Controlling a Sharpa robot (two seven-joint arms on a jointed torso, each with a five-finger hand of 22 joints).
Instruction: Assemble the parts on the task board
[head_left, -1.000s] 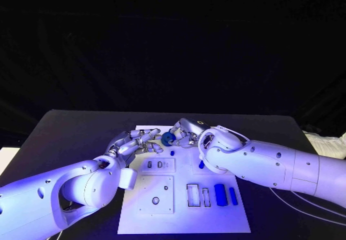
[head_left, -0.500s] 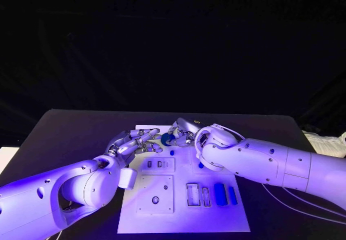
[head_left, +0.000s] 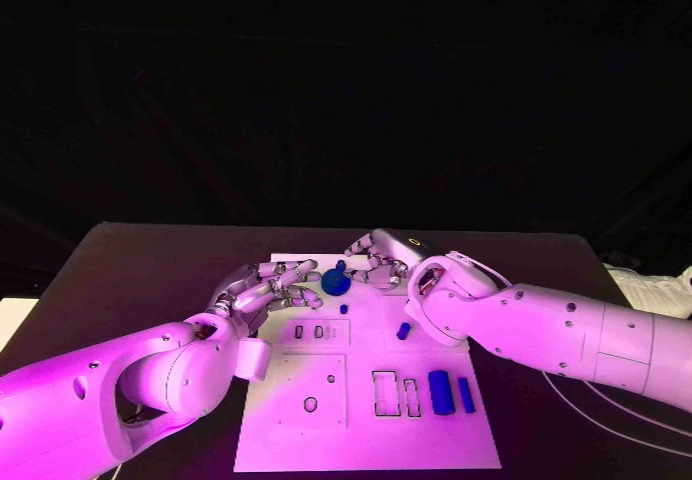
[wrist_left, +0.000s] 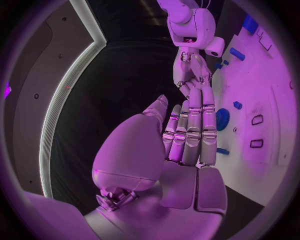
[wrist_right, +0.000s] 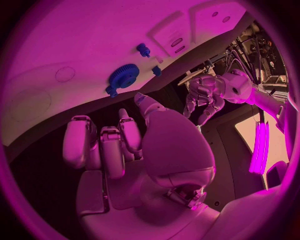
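The white task board (head_left: 289, 425) lies in the middle of the black table. A round blue gear (head_left: 336, 283) sits near the board's far edge, also seen as the gear (wrist_right: 124, 76) and the gear (wrist_left: 222, 119). My left hand (head_left: 274, 290) lies just left of it, fingers (wrist_left: 190, 130) stretched out side by side, tips next to the gear, holding nothing. My right hand (head_left: 378, 266) hovers just right of the gear with its fingers (wrist_right: 103, 142) loosely bent, short of it and holding nothing.
Two long blue parts (head_left: 440, 390) (head_left: 466, 393) stand at the board's near right beside empty slots (head_left: 387, 391). Small blue pieces (head_left: 405, 329) (head_left: 345, 308) lie mid-board. The right forearm (head_left: 548, 325) reaches over the board's right side.
My right hand has drawn back a little to the right, off the gear. The gear stays on the board. The left hand has hardly moved.
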